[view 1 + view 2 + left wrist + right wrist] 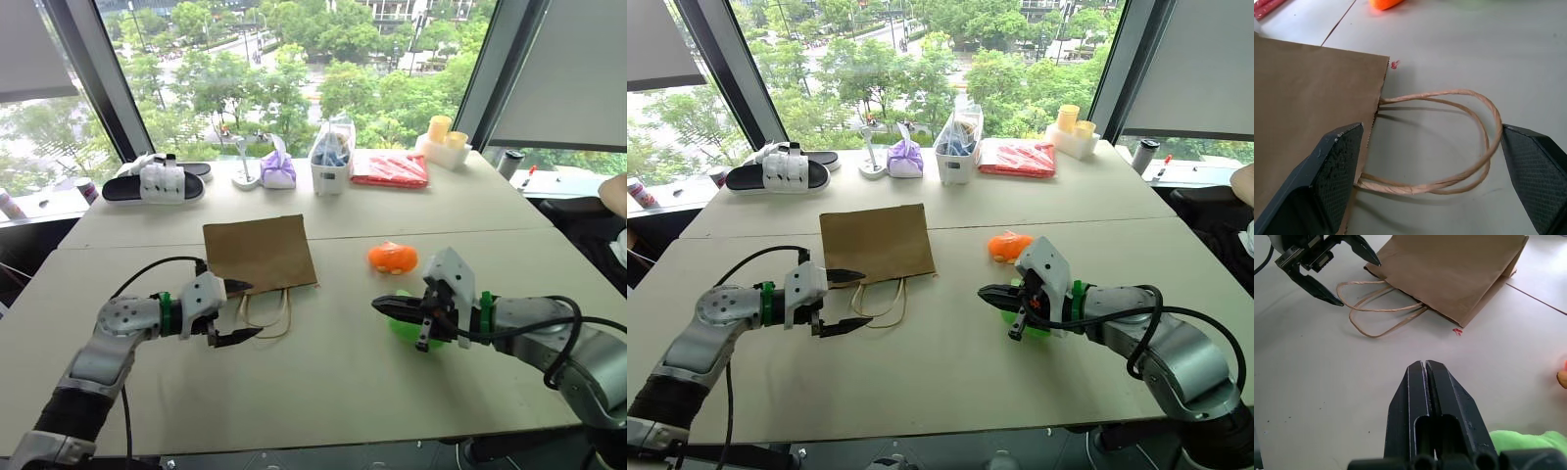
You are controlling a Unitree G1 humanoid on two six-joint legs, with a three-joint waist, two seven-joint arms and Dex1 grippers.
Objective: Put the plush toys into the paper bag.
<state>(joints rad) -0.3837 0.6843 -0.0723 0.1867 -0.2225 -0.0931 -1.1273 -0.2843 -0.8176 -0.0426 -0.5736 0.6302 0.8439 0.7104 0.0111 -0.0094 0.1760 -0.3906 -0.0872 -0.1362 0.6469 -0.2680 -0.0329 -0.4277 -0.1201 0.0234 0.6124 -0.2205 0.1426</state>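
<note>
The brown paper bag [260, 253] lies flat on the table, its cream string handles [269, 313] pointing toward me. My left gripper [253, 309] is open just above the table, its fingers on either side of the handle loops [1449, 98] near the bag's mouth [1312, 98]. The orange plush toy [393, 258] sits to the right of the bag. The green plush toy [409, 331] lies under my right gripper [380, 306], which is shut and empty and points left toward the bag. In the right wrist view the green toy [1528, 440] shows beside the shut fingers [1425, 382].
Along the far edge by the window sit black-and-white sandals [157, 183], a purple pouch [278, 171], a clear plastic bag [331, 157], a red packet [391, 168] and yellow cups [443, 137]. A person's arm [615, 194] shows at the right edge.
</note>
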